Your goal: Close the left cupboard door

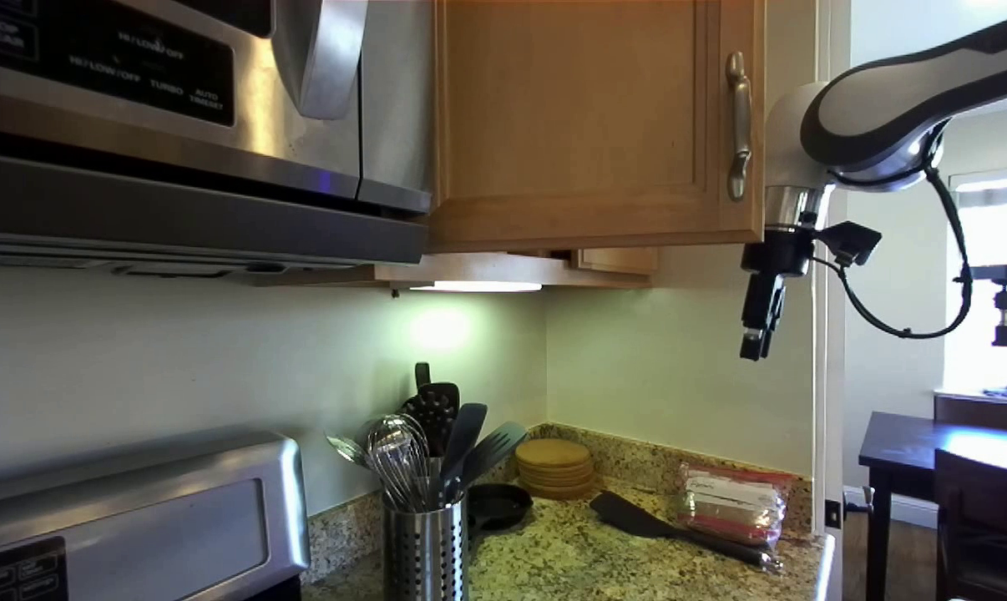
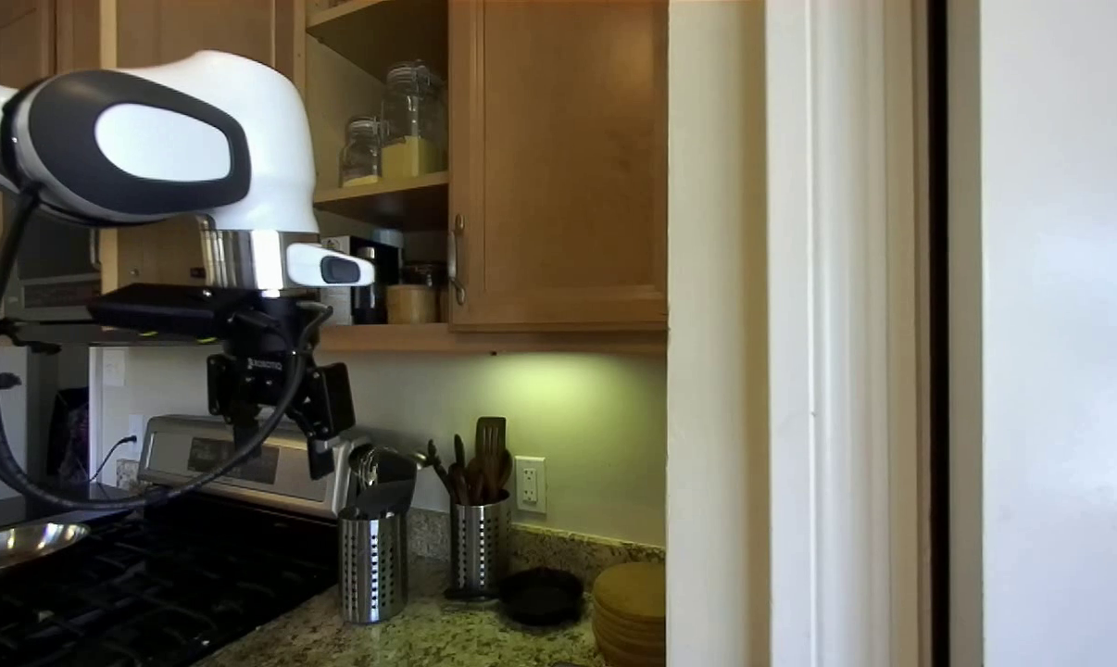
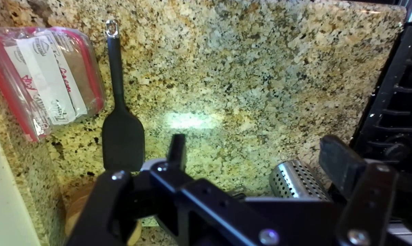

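The left cupboard door (image 1: 583,108) is a honey-coloured wooden panel. It stands open, swung out from the cabinet, with its silver bar handle (image 1: 739,125) near its right edge in an exterior view. What looks like its inner face (image 2: 202,37) shows in an exterior view, partly hidden behind the arm. My gripper (image 1: 758,346) points down, below the door's lower edge and by its free edge, seemingly on the door's inner side; the exact gap cannot be told. In the wrist view my gripper (image 3: 255,140) is wide open and empty; the door is out of that view.
The matching wooden door (image 2: 568,167) is shut beside open shelves with jars (image 2: 410,120). Below are utensil holders (image 2: 373,565), a black spatula (image 3: 124,140), a plastic bag (image 3: 49,78) and a stove (image 2: 132,574). A microwave (image 1: 320,159) adjoins the open door.
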`<state>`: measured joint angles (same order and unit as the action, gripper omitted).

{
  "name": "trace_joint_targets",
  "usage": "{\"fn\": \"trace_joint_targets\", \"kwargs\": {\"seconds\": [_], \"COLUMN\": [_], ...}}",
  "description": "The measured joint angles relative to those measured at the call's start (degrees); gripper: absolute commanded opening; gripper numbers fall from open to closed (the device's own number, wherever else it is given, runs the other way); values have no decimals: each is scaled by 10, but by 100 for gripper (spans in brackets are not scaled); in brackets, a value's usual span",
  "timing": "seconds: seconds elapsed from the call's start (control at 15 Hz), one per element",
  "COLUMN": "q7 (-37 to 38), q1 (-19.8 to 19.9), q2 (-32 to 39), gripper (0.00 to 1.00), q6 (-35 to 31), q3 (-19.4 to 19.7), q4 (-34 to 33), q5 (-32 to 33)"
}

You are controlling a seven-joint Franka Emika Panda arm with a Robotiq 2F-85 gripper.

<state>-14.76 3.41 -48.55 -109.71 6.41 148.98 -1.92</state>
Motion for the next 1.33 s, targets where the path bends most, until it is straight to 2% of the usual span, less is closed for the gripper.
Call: {"fn": "trace_joint_targets", "kwargs": {"seconds": [0.53,1.33], "q7": [-13,-29], "q1": [-67,-119], "q2": [-69,-74], "gripper": [100,100], "q6": [74,89], "q3": [-4,-33], "q4": [-32,-102], "q5": [-8,-25]}}
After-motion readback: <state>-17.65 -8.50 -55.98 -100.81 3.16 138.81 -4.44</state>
